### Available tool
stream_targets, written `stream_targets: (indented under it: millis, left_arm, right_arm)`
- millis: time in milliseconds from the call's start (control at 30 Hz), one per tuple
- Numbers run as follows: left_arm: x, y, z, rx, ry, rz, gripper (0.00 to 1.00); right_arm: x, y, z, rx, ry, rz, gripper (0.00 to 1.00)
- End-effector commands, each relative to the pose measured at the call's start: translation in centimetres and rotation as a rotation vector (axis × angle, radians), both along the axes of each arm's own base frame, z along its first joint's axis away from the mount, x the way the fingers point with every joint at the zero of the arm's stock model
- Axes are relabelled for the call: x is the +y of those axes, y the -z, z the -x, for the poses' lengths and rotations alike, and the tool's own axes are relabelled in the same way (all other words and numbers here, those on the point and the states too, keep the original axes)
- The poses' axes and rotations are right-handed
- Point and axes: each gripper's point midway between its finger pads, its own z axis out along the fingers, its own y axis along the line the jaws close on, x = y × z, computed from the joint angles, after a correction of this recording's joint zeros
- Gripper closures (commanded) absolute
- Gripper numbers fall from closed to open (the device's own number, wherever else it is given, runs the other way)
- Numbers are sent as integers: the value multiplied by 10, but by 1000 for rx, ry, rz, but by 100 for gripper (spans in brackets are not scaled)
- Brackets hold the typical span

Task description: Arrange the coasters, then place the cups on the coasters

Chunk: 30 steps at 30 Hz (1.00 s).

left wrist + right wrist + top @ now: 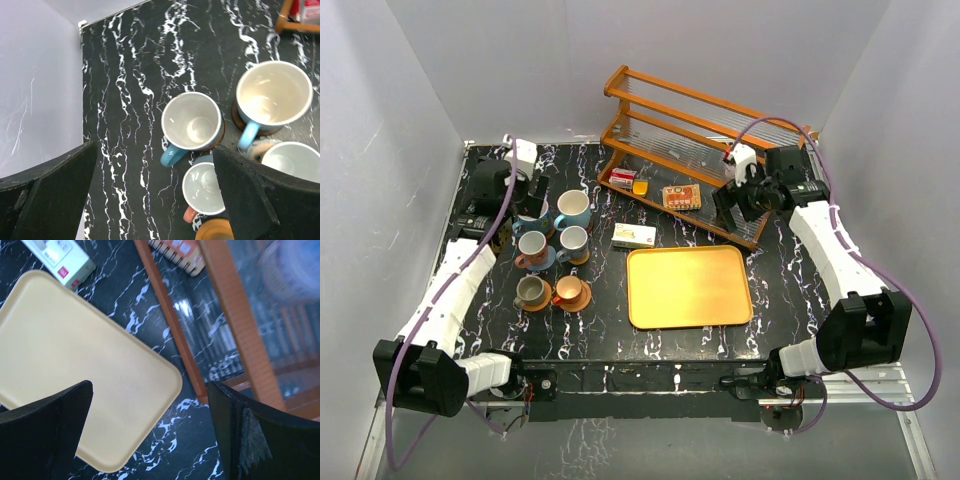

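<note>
All six cups (572, 206) are shown seated on coasters (583, 298), left of frame; little appears left undone. The left gripper (155, 160) and right gripper (150, 386) are held open, empty.

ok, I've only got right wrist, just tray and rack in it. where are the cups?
Observer: Six cups stand in a two-by-three block on the left of the table.
Operator: coasters under them?
Observer: Left wrist shows dark coasters under the two blue cups. Overhead, the near-right cup sits on an orange coaster.
Operator: left gripper holding anything?
Observer: No. The left gripper is open and empty above the far-left cup.
</note>
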Motion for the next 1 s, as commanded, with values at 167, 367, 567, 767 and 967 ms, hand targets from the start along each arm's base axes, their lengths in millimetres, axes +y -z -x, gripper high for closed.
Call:
stream_targets:
  millis: [167,367,567,767,967]
  left_arm:
    - [12,-12,-12,-115,-62,167,1]
    - [22,-22,-16,-247,-97,195,1]
    - [15,-13,-21,-238,-79,281,1]
    - [-5,-13,-20,-160,49,285,1]
    - [-22,-16,-19,-127,153,294,1]
  right_arm:
    - [-25,-76,-42,-144,236,144,2]
    - [-31,-121,-52,-298,375,53,2]
    - [-26,-146,-56,-441,385,-30,2]
    - [-14,-149,-57,-437,331,-71,2]
    - [-8,-141,-55,-417,299,-94,2]
